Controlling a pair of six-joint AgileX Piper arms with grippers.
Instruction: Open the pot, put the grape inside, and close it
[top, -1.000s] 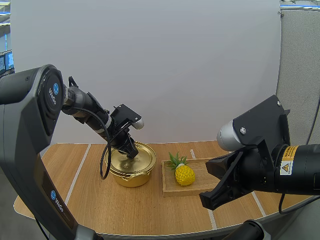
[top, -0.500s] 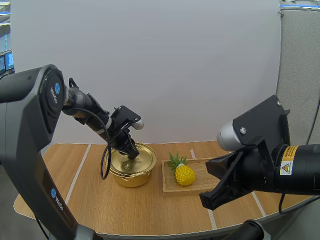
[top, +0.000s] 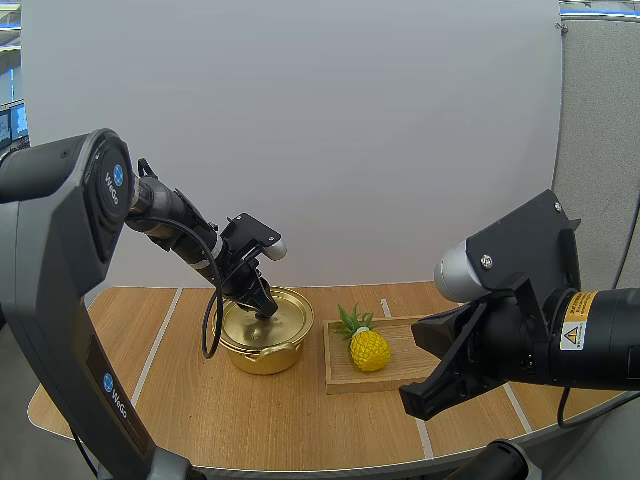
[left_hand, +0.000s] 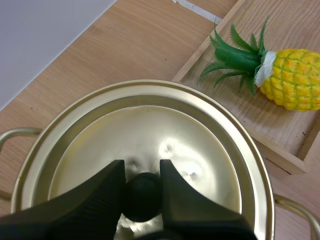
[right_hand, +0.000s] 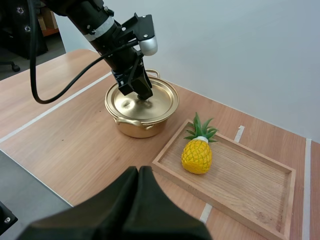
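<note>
Left gripper (left_hand: 141, 172) pinches 1 round black knob (left_hand: 141, 200) on shiny gold pot (top: 262, 356). Beside pot: 1 bumpy yellow pineapple (top: 369, 349). Right gripper (right_hand: 139, 174) closed.

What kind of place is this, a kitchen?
Probably a robot test room, not a kitchen. A robot's left arm and right arm reach over a wooden table, a plain white screen stands behind it, and the pineapple on the tray looks like a toy.

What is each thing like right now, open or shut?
pot: closed.
lid: on the pot.
left gripper: shut on the lid's knob.
right gripper: shut, holding nothing.
pineapple: on the wooden tray, outside the pot.
</note>
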